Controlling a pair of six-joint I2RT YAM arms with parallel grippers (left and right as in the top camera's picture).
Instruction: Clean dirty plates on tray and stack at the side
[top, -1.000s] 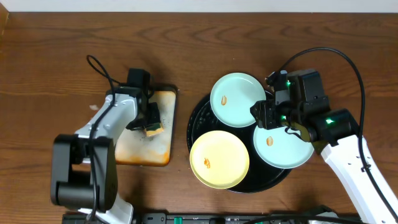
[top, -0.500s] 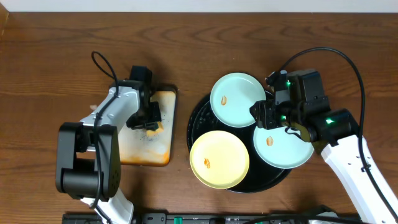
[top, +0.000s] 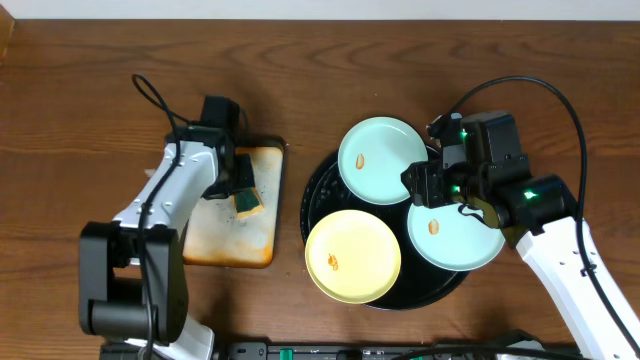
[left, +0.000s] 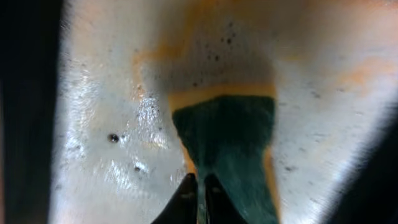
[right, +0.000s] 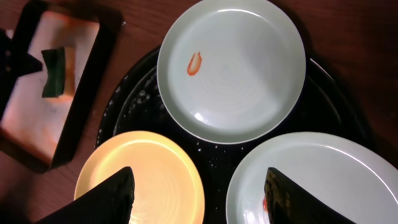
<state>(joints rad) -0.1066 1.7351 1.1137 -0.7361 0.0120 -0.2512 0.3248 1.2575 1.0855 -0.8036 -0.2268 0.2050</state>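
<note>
Three plates lie on the round black tray (top: 318, 190): a mint plate (top: 383, 160) at the back, a yellow plate (top: 352, 256) at the front left, and a mint plate (top: 458, 238) at the right. Each has a small orange speck. My right gripper (top: 428, 187) hovers open and empty over the tray between the two mint plates. In the right wrist view its fingers (right: 202, 199) frame the yellow plate (right: 140, 174) and the right mint plate (right: 323, 180), with the back mint plate (right: 231, 68) ahead. My left gripper (top: 241, 188) is shut on a green-and-yellow sponge (top: 247, 204).
The sponge (left: 230, 137) rests on a rectangular orange-stained tray (top: 225, 235) left of the black tray (right: 134, 93). The left fingers (left: 199, 190) pinch its near edge. The stained tray also shows in the right wrist view (right: 31, 118). Wooden table lies all around.
My left arm has swung its elbow and shifted slightly toward the back, still holding the sponge on the stained tray. The right arm and the plates have not moved.
</note>
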